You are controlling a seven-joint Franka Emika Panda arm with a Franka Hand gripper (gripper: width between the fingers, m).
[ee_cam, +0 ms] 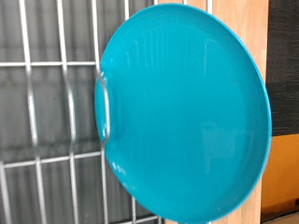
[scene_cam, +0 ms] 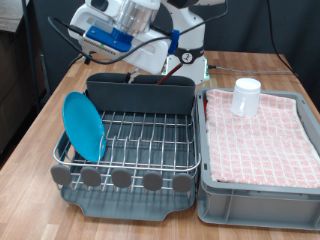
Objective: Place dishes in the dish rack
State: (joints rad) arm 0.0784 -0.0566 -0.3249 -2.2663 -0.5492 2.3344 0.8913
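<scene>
Standing on edge in the dish rack (scene_cam: 130, 140), the plate (scene_cam: 84, 126) shows no readable writing.

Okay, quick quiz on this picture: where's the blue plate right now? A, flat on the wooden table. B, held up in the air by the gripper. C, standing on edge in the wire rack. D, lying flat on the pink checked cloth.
C: the plate stands on edge in the rack, at the exterior view's left, while only the cup sits on the cloth.
</scene>
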